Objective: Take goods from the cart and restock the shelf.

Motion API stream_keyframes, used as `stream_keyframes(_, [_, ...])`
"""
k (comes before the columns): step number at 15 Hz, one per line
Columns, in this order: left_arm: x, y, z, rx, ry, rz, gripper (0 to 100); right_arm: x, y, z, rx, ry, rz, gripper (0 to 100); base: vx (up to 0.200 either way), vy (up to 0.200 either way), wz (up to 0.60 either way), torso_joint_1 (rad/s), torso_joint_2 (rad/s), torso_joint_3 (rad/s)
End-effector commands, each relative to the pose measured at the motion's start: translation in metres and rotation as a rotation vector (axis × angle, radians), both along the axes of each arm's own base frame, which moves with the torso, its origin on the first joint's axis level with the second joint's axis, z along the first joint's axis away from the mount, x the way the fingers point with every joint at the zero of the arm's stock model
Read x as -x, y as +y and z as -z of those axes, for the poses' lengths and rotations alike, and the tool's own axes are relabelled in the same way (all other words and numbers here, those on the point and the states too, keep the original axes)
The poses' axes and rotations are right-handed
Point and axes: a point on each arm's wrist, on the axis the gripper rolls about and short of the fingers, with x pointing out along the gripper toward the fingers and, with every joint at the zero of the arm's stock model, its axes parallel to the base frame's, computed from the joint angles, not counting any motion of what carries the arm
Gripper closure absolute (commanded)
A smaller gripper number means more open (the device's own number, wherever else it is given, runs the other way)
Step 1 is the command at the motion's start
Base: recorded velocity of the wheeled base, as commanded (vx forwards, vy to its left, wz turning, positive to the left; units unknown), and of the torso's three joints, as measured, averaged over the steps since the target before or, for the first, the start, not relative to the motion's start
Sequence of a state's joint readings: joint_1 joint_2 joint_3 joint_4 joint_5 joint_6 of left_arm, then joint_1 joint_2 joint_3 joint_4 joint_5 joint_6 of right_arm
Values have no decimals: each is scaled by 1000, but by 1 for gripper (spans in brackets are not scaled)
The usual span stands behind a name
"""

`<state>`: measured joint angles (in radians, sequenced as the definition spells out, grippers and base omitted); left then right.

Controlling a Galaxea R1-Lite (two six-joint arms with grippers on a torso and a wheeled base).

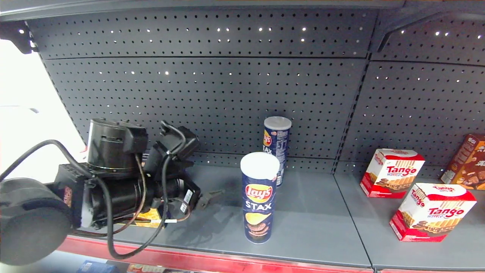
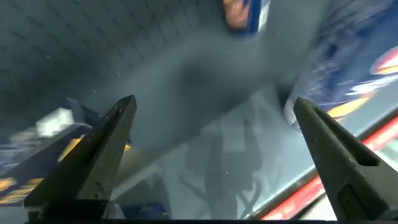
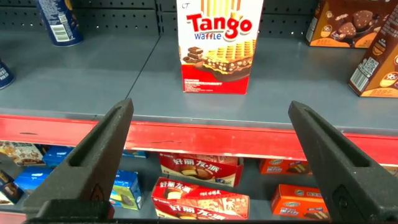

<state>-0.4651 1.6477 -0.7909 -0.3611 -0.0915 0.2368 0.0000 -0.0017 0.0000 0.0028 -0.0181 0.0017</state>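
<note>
Two tall blue chip cans stand upright on the grey shelf (image 1: pixel 314 227), one in front (image 1: pixel 259 197) and one behind it (image 1: pixel 277 146). My left gripper (image 1: pixel 208 198) hovers low over the shelf, just left of the front can. Its wrist view shows the gripper (image 2: pixel 211 106) open and empty, with the front can (image 2: pixel 354 81) beside one finger and the back can (image 2: pixel 245 15) farther off. My right gripper (image 3: pixel 211 109) is open and empty in front of the shelf's red edge (image 3: pixel 205 134), facing a red-and-white wafer box (image 3: pixel 217 46).
Two wafer boxes (image 1: pixel 392 172) (image 1: pixel 432 212) and a brown box (image 1: pixel 468 163) stand at the right of the shelf. A yellow packet (image 1: pixel 149 217) lies under the left arm. A perforated back panel (image 1: pixel 212 94) closes the rear. More boxes (image 3: pixel 199 193) fill the lower shelf.
</note>
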Motion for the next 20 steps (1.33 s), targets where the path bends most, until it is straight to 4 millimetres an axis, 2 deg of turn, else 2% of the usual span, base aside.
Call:
stream_keyframes(1, [-14,-8,30,-50,89,-1,0,0,0,0,0,2,0,0,0,0,0,0,0,0])
stream_keyframes(7, [-18,-24,46,-94,115,-5,0,0,0,0,-1,2,0,0,0,0,0,0,0,0])
stream_keyframes(11, [-16,-37,48,-84,102,6,0,0,0,0,0,2,0,0,0,0,0,0,0,0])
stream_keyframes(20, [-24,-68,45,-59,42,37,0,0,0,0,0,2,0,0,0,0,0,0,0,0])
